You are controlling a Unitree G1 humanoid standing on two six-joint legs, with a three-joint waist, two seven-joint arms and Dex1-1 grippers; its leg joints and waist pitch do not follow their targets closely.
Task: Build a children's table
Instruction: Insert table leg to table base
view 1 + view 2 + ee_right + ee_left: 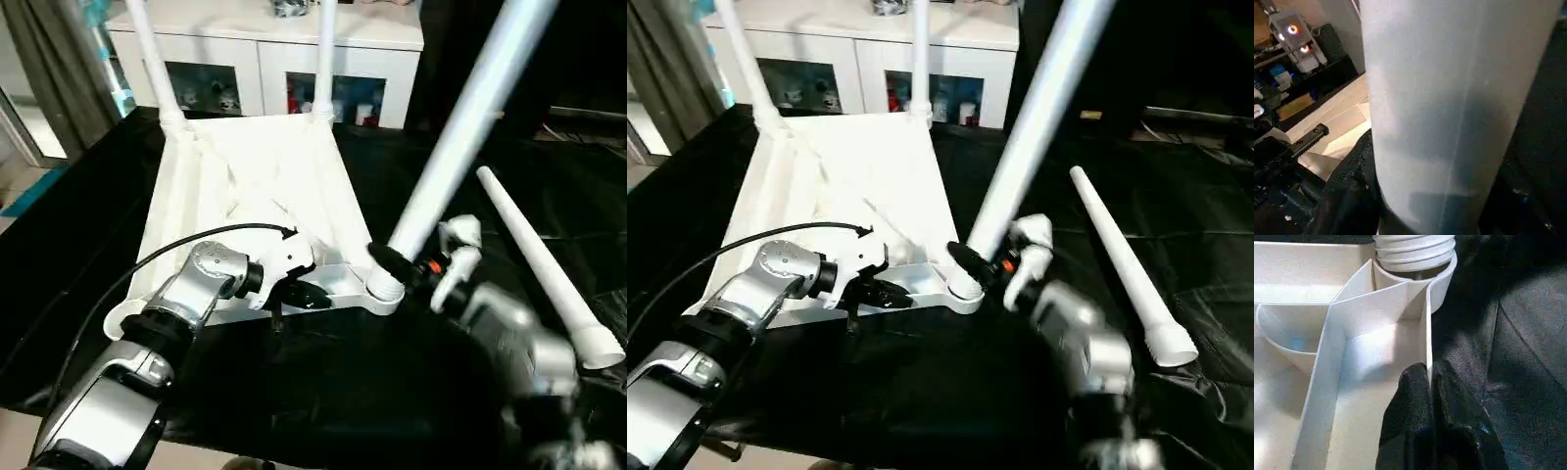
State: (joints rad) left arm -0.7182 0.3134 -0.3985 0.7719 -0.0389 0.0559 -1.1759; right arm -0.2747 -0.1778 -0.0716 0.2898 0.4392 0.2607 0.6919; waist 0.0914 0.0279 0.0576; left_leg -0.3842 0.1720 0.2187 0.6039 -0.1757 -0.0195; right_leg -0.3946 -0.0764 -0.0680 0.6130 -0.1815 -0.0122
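The children's table top [265,186] lies upside down on the black sheet, ribs up. Two white legs [152,59] [325,49] stand in its far corner sockets. A third leg [460,127] leans to the right out of the near right socket [384,291]. My right gripper [392,262] is shut around that leg just above the socket; in the right wrist view the tube [1449,98] sits against a black finger [1347,196]. My left gripper [1429,374] is shut on the thin rim of the top's near edge, left of that socket. A fourth leg [544,264] lies loose to the right.
The black-sheeted table [323,392] carries everything. A white cabinet with glass doors [265,49] stands behind it. The near left socket [122,315] holds nothing. A black cable [167,250] arcs over my left forearm.
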